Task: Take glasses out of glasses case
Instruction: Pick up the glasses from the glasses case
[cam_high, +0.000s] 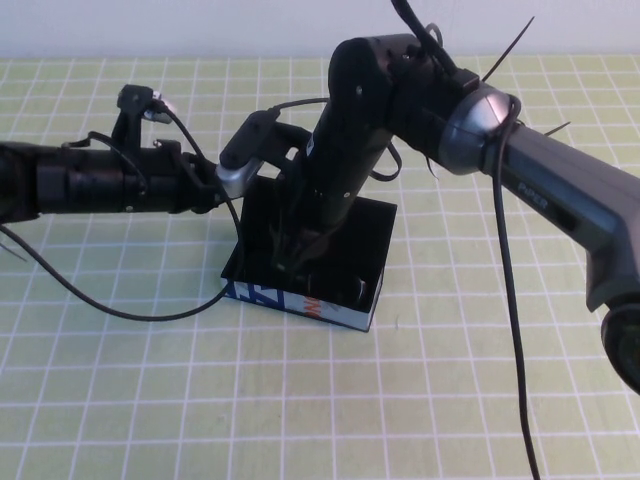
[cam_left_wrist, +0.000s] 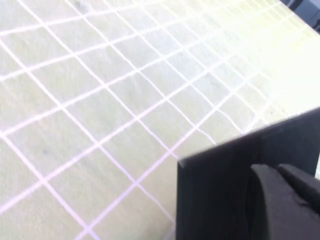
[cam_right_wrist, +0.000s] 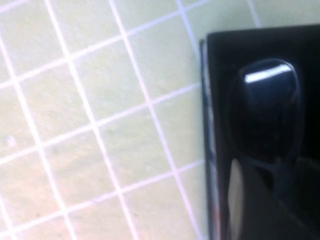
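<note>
The glasses case (cam_high: 345, 300) is an open black box with a white printed front side, at the table's middle. Its lid (cam_left_wrist: 220, 190) stands open at the back. My left gripper (cam_high: 262, 150) reaches in from the left and is shut below the lid's upper edge; one finger (cam_left_wrist: 285, 205) lies against the lid. My right gripper (cam_high: 300, 255) is lowered into the open case, its fingers apart over the glasses. In the right wrist view the glasses (cam_right_wrist: 267, 100) lie in the case, one dark lens showing, and the gripper (cam_right_wrist: 280, 200) straddles their bridge.
A green mat with a white grid (cam_high: 150, 400) covers the table. Black cables (cam_high: 120, 305) hang from both arms over the mat. The right arm's bulk hides most of the case's inside in the high view.
</note>
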